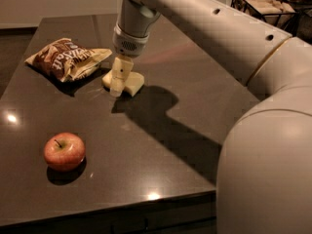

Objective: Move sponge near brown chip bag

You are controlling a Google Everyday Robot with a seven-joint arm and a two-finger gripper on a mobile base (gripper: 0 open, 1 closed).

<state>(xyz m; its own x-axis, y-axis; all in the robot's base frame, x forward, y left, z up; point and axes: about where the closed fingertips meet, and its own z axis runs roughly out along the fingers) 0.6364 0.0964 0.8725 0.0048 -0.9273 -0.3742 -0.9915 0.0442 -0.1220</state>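
The pale yellow sponge (pixel 132 84) lies on the dark table, just right of the brown chip bag (pixel 66 58), with a small gap between them. My gripper (pixel 118 82) hangs at a tilt from the arm at the sponge's left half and covers part of it. The bag is wrinkled, with white lettering, and lies flat at the table's back left.
A red apple (pixel 64 151) sits near the table's front left. The table's front edge (pixel 122 206) runs along the bottom. A black wire basket (pixel 265 6) stands at the back right. My arm's bulky body (pixel 268 155) fills the right side.
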